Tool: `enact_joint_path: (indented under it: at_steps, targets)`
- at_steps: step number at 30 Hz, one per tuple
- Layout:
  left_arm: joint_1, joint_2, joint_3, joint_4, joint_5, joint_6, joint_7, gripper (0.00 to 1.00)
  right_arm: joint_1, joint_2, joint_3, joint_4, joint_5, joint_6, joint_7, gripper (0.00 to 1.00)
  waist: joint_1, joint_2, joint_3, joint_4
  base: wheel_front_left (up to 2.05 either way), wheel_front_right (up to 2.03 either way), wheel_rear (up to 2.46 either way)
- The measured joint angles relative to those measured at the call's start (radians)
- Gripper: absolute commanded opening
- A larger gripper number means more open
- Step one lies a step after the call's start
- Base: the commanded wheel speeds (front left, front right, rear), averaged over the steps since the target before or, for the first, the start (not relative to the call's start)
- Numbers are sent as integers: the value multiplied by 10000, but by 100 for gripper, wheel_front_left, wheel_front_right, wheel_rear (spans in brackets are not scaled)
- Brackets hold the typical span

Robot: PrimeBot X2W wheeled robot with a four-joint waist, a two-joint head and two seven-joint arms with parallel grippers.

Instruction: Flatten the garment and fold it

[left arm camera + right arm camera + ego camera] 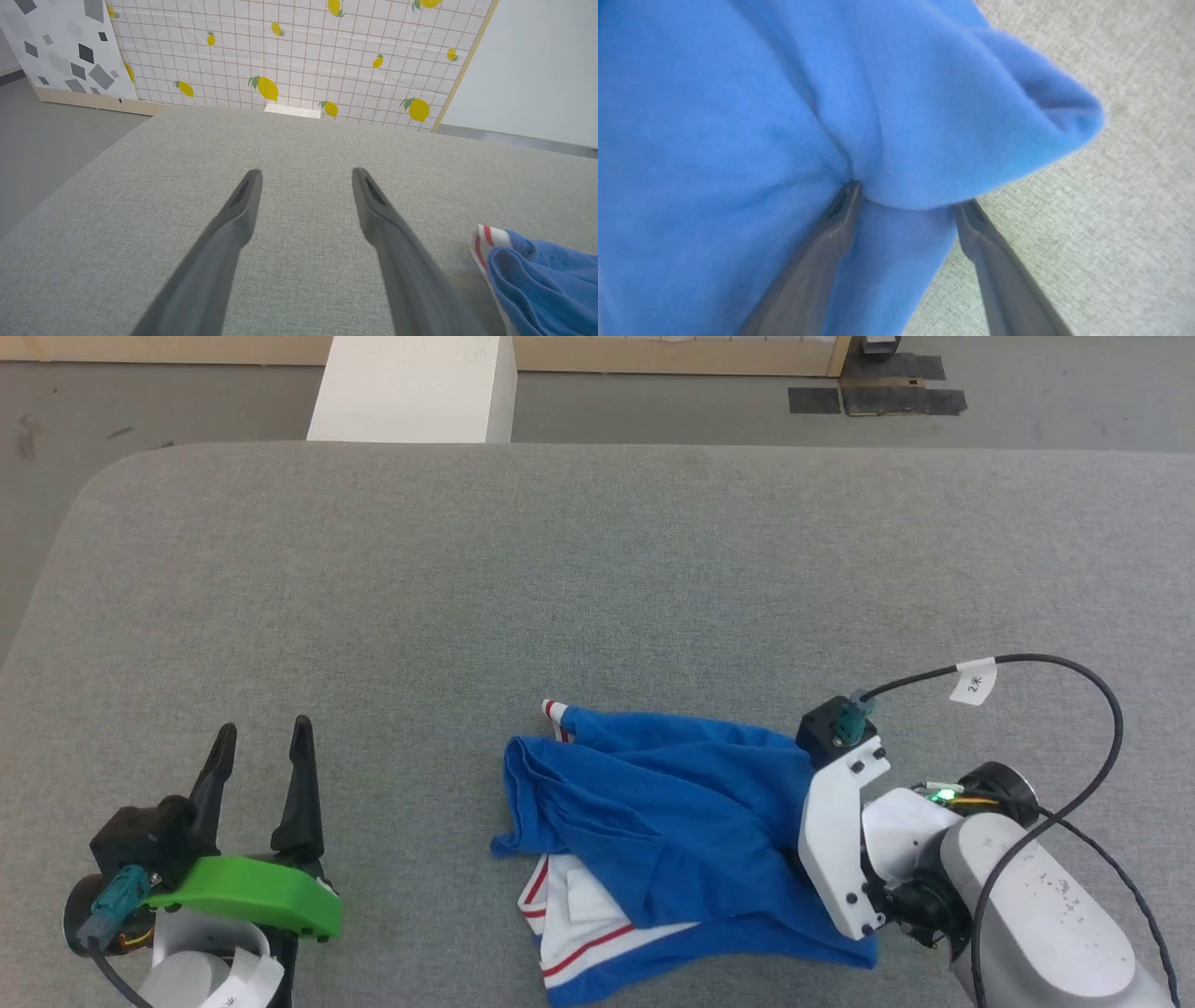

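1. We see a grey fabric-covered bench (467, 569) with a rounded far-left corner.
2. Beyond its far edge, we see a white block (415, 387) on grey floor (140, 401).
3. Past the far edge, right of centre, we see black mats (878, 397).
4. We see a lemon-printed grid panel (299, 51) behind.

Table (467, 597) lying clear from 9 through 3 o'clock; crumpled shirt (672, 803) sitting at 6, bunching between right gripper (908, 193) fingers.

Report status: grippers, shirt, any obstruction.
Left gripper open, over bare table, clear of shirt. Right gripper open, pushed into shirt's blue folds. Shirt crumpled, not yet flat. No obstruction seen.
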Motion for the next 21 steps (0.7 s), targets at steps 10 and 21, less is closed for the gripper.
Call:
enact_joint_path:
  at_steps: [10, 21]
  targets:
    - [-18, -12, -10, 98, -2, -2, -86, 100, -157, -56, 142, 142, 364, 2, -372, 0, 0, 0, -51, -49, 0, 0, 0]
    - [-18, 44, -17, -52, -25, 8, -82, 100, -752, -583, -113, -61, 732, 4, -458, 0, 0, 0, -151, -872, 0, 0, 0]
